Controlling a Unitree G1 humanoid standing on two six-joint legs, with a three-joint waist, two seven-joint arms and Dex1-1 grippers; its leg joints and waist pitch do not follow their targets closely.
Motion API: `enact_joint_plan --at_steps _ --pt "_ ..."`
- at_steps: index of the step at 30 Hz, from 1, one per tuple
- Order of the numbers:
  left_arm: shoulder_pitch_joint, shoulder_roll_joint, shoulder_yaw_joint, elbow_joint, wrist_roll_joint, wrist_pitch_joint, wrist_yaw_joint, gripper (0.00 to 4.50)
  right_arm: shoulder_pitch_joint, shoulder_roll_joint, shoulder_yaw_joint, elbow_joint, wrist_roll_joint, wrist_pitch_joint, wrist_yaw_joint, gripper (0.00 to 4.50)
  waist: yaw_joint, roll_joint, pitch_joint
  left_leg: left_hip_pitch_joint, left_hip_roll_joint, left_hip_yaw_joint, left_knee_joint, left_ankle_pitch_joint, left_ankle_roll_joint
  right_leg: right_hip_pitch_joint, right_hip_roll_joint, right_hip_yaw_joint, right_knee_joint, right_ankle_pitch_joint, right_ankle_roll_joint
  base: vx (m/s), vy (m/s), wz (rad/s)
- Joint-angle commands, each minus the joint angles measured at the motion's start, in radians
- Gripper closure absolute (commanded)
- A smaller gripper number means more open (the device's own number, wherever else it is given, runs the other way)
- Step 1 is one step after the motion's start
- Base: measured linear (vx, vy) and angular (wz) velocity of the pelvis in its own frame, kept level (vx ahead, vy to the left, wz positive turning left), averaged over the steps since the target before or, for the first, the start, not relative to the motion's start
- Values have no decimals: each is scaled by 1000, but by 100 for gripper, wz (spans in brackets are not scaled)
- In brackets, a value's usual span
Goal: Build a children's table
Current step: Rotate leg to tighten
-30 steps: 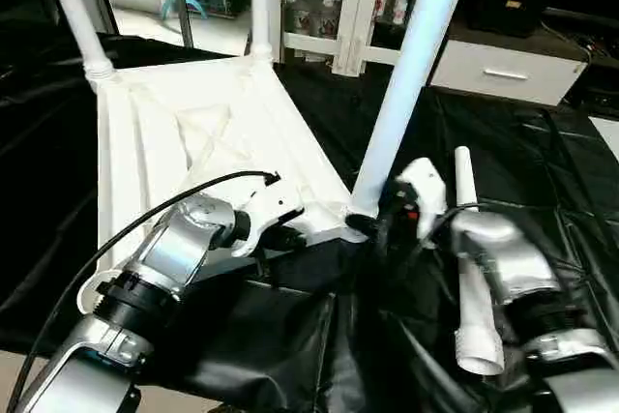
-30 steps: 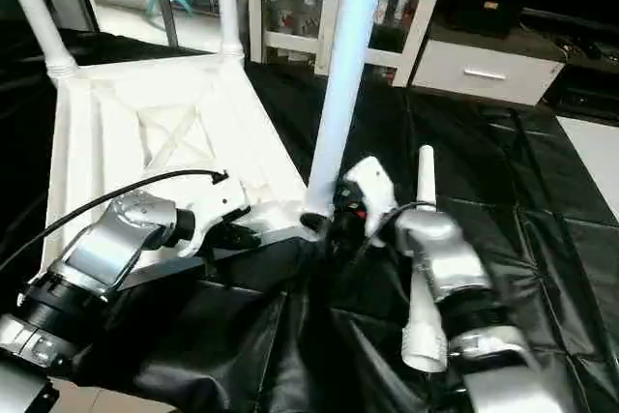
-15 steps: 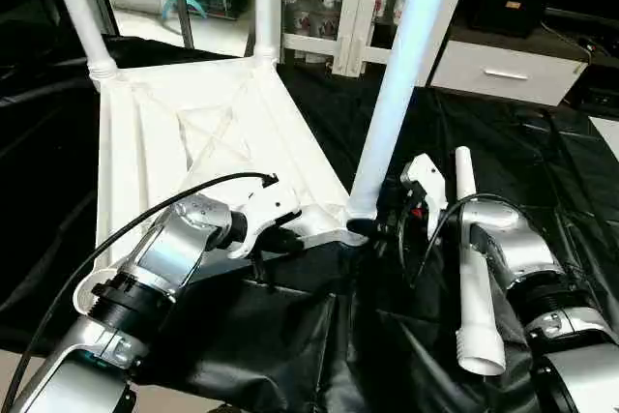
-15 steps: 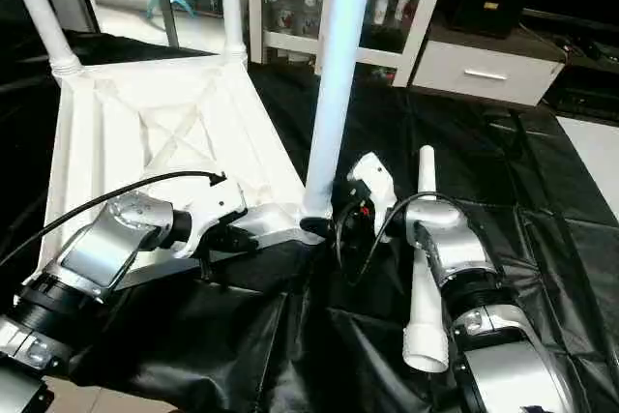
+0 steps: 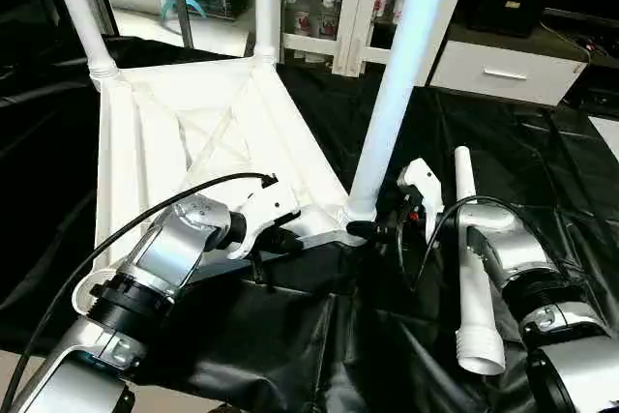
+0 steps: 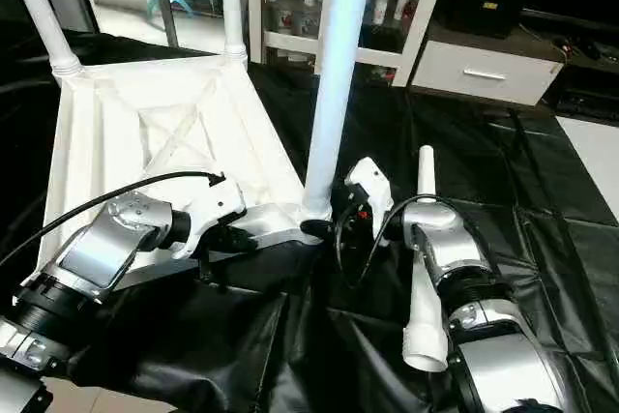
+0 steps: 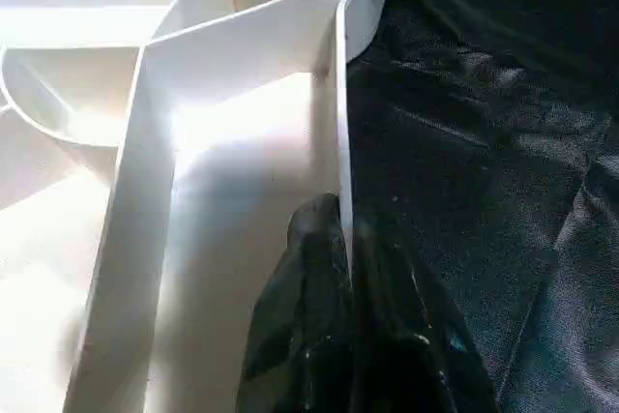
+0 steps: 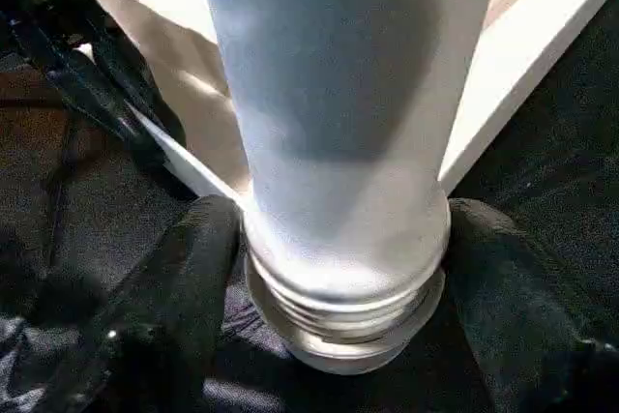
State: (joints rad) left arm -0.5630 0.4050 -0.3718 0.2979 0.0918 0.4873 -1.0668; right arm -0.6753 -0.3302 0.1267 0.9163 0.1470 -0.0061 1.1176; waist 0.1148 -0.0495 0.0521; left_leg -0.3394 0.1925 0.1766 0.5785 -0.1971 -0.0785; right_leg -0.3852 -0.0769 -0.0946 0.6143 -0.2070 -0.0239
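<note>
White square top (image 5: 193, 132) lies ribbed underside up. Three tube legs upright in corner sockets; my near leg (image 5: 392, 94) threaded in. Fourth leg (image 5: 474, 268) lies loose beside.

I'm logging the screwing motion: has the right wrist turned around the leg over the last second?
Yes. The right gripper stays at the leg's base, but its forearm has swung right, uncovering the loose leg.

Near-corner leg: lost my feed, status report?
Right gripper clamped on leg base. Left gripper pinching tabletop rim. Fourth leg loose.

A black-covered work table (image 5: 542, 157) carries the upturned white table top (image 5: 184, 132) and a loose white leg (image 5: 474, 268).
</note>
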Motion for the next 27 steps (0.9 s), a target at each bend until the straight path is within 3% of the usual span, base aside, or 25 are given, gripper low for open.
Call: enact_joint_plan --at_steps 1,4,15,21,23,25,27 --pt "26 -7 -70 18 3 16 -41 450 -19 -1 -3 15 -8 -15 16 138 -2 9 -63 0 50 -12 -60 -101 67 53 -85 62 -54 -27 -290 0 0 0" --pt "26 -7 -70 17 3 17 -42 450 -20 5 -2 18 -10 -19 22 170 -2 9 -64 -1 49 -11 -60 -95 69 53 -84 62 -53 -21 -290 0 0 0" --pt "30 -5 -65 10 -1 24 -41 450 7 47 -56 7 24 -34 -70 177 -4 7 -62 -2 50 -11 -60 -100 68 52 -86 63 -55 -43 -285 0 0 0" --pt "29 -7 -63 12 -2 25 -39 450 104 126 -94 -81 29 -14 -273 177 -15 12 -53 2 50 -16 -73 -199 22 47 -88 65 -77 -212 -227 0 0 0" --pt "26 -11 -64 19 -1 23 -38 450 150 183 -105 -136 1 5 -431 178 -24 13 -47 7 50 -21 -82 -256 -3 41 -86 64 -88 -303 -192 0 0 0" --pt "22 -15 -65 24 -1 21 -36 450 162 217 -117 -157 -9 27 -516 178 -31 15 -49 -2 49 -29 -86 -272 -20 48 -89 62 -90 -357 -163 0 0 0" --pt "18 -19 -65 30 0 19 -33 450 167 251 -131 -171 -18 52 -608 178 -37 18 -49 -1 47 -32 -88 -296 -27 43 -88 61 -95 -392 -148 0 0 0"
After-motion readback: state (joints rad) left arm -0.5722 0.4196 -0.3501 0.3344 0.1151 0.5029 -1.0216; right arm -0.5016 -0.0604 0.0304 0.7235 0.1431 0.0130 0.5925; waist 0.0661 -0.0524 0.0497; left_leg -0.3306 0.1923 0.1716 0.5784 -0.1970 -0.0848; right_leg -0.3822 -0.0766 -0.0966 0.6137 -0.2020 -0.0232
